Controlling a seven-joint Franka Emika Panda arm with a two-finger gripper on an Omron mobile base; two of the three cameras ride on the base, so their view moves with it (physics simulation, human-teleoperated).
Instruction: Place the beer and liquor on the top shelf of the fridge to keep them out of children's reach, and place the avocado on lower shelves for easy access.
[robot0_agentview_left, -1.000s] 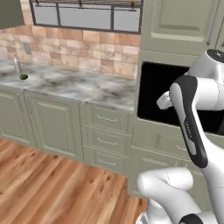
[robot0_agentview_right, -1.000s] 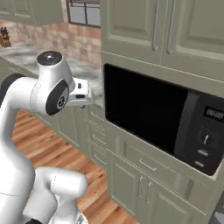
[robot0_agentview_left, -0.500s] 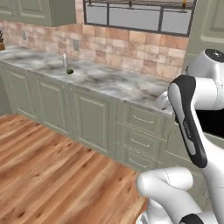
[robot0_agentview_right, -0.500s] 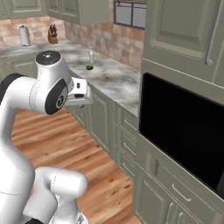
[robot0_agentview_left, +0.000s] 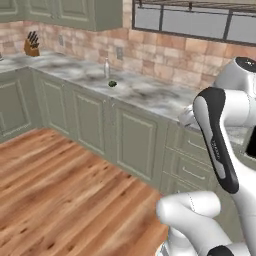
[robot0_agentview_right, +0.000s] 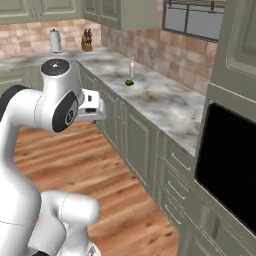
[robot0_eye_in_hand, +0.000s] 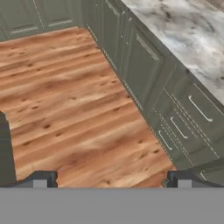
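Green and small, the avocado sits on the marbled desk, out in the open where it can be picked up. A slim pale bottle stands just behind the avocado, toward the brick wall; in the right base view the same pair, avocado and bottle, stand together on the desk. Which drink the bottle holds is too small to tell. Farther from the avocado along the same desk, a knife block sits near the corner, and a pale paper towel roll stands beyond it. On the other side of the avocado, well apart, the black microwave is set into the tall cabinets. The pincer has its tips spread wide with nothing between them, aimed down at the wooden floor and the cabinet drawers, well away from the avocado; judging by this, nothing has been collected yet.
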